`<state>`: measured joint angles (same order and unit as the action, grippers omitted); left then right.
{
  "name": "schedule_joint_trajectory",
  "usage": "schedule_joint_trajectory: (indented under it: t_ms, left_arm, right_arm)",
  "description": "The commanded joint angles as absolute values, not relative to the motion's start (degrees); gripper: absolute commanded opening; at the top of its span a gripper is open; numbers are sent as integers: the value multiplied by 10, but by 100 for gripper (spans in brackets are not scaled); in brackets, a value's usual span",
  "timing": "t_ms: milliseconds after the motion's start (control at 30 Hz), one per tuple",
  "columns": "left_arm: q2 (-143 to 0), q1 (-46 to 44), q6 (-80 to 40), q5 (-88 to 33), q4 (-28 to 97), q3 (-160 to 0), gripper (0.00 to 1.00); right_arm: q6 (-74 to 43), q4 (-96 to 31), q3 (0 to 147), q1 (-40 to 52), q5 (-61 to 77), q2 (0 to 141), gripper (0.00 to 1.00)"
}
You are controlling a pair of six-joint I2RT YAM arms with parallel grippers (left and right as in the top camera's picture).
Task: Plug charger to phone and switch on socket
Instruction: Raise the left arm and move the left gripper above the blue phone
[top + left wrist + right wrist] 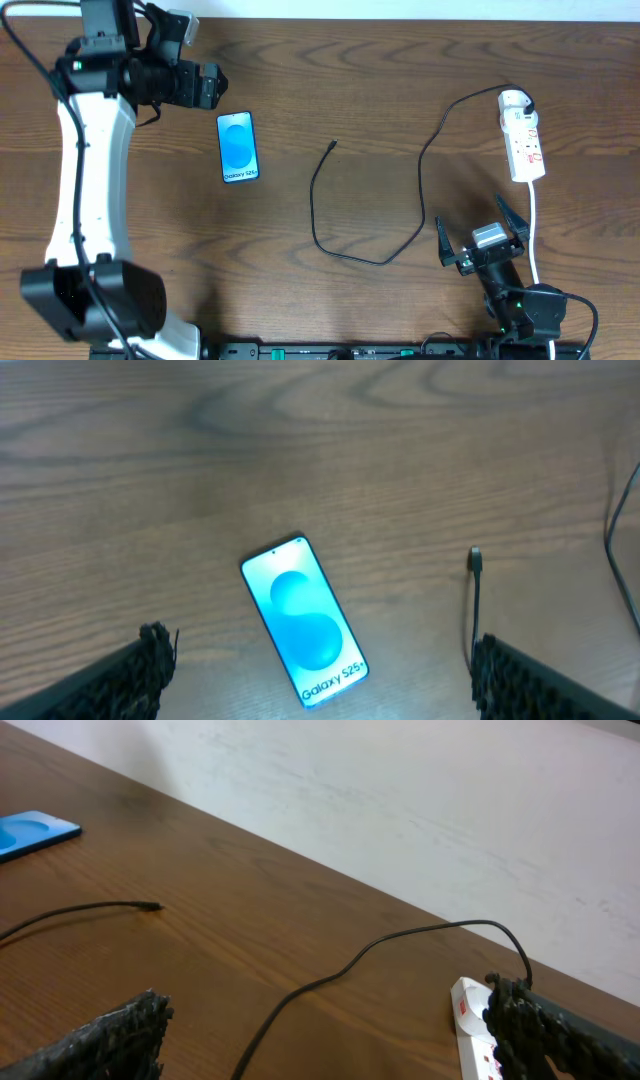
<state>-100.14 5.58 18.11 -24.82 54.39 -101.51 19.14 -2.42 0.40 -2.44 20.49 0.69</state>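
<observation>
The phone [238, 147] lies screen up on the wooden table, left of centre; in the left wrist view [304, 620] it lies between my open fingers. The charger cable [345, 250] loops across the middle; its free tip [333, 144] lies right of the phone, apart from it, and its black plug [524, 101] sits in the socket. The socket [523, 140] is a white strip at the far right. My left gripper [205, 88] is open and empty, just up-left of the phone. My right gripper [478, 235] is open and empty, below the socket.
The socket's thick white cord [535, 225] runs down toward the front edge beside my right arm. A pale wall [420, 810] stands behind the table's far edge. The left arm's white links [90, 170] span the table's left side.
</observation>
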Motion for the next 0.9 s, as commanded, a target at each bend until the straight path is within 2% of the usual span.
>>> schedule_joint_trajectory:
  t_ms: [0,667,867]
  left_arm:
    - [-1038,57,211,-255,586,-1066,96]
    - [-1049,56,208,-255,616,-1070,96]
    - [-1052,56,174,-178,603,-1070,96]
  right_arm:
    - [198,-28,3,-20,198,3,99]
    - [198,-28,3,-20,198,3,99]
    - [198,-28,3,-20,198,3,99]
